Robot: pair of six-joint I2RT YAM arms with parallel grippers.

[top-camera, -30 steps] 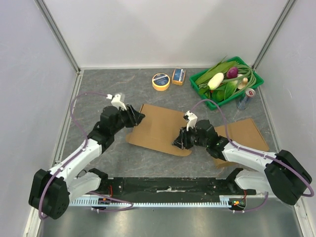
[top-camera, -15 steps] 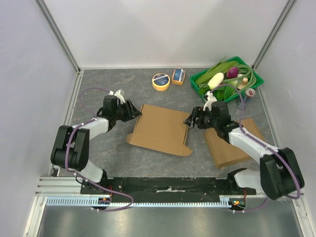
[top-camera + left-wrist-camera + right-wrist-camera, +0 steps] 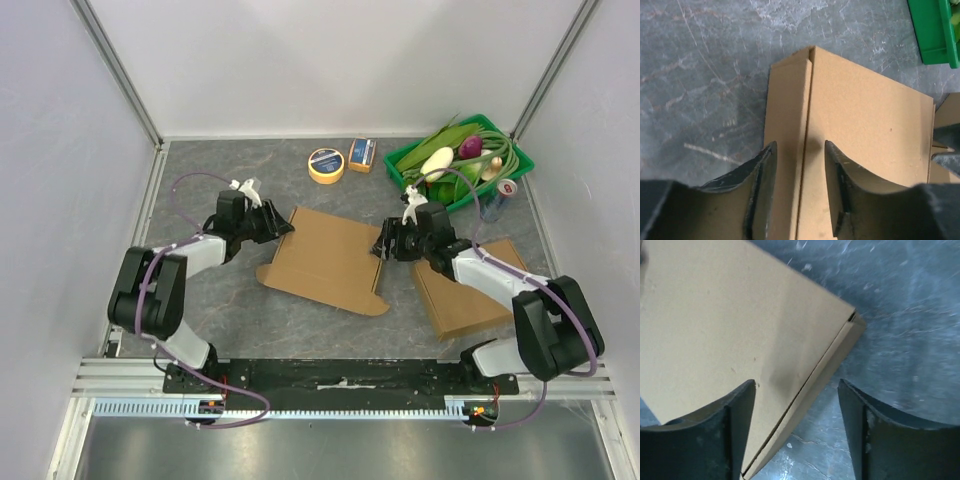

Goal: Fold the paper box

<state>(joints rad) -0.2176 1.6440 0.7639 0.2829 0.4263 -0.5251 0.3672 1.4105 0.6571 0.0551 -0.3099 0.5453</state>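
The paper box stands mostly folded in the middle of the table, brown cardboard with a rounded tab at its near right corner. My left gripper is at its far left corner. In the left wrist view the left gripper is open, straddling the crease of the narrow side flap of the box. My right gripper is at the box's right edge. The right gripper stands open in its wrist view, one finger over the cardboard, the other over bare table, with the edge flap between them.
A second, closed cardboard box lies under the right arm. A green basket of vegetables sits at the back right with a small can beside it. A yellow tape roll and a small orange box lie at the back.
The right gripper left the box's near right part, swung back, then came to the box's right edge. The left arm pulled back and its gripper settled at the far left corner.
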